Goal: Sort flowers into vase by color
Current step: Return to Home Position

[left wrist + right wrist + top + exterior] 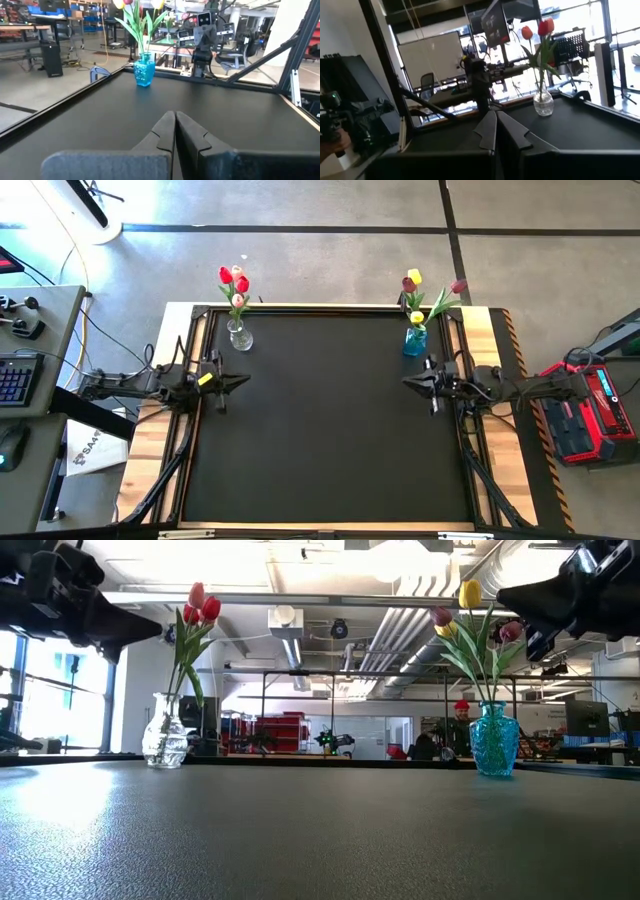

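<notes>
looking down on a black matte table top [330, 440] framed in pale wood. finding red and pink artificial tulips [234, 280] standing in a clear glass vase [239, 337] at the far left corner, and yellow and dark maroon artificial tulips [415, 290] standing in a blue textured glass vase [414, 340] at the far right corner. seeing the left gripper [243, 381] hovering near the clear vase, clenched on nothing, and the right gripper [407, 382] hanging near the blue vase, also closed and carrying nothing.
</notes>
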Motion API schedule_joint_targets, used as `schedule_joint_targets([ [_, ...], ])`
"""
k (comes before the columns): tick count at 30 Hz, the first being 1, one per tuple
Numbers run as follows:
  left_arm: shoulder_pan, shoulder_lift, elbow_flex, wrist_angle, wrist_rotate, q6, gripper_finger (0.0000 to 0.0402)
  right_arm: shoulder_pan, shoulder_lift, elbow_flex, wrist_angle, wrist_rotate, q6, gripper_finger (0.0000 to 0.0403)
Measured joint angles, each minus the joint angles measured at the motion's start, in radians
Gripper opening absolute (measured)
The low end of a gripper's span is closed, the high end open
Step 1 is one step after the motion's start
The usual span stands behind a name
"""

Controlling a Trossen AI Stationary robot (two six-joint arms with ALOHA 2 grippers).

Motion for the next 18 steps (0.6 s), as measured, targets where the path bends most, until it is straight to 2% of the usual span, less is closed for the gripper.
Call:
schedule_joint_targets([
  [5, 0.000, 0.000, -0.001, 0.000, 0.002, -0.005, 0.0000, 0.000, 0.000, 0.000, -0.017, 0.010, 0.013, 0.0000],
  [12, 0.000, 0.004, -0.001, 0.000, -0.004, -0.001, 0.0000, 0.000, 0.000, 0.000, -0.044, 0.009, 0.114, 0.0000],
  [18, 0.001, 0.004, -0.001, 0.000, -0.004, 0.002, 0.0000, 0.000, 0.000, 0.000, -0.060, 0.009, 0.116, 0.0000],
])
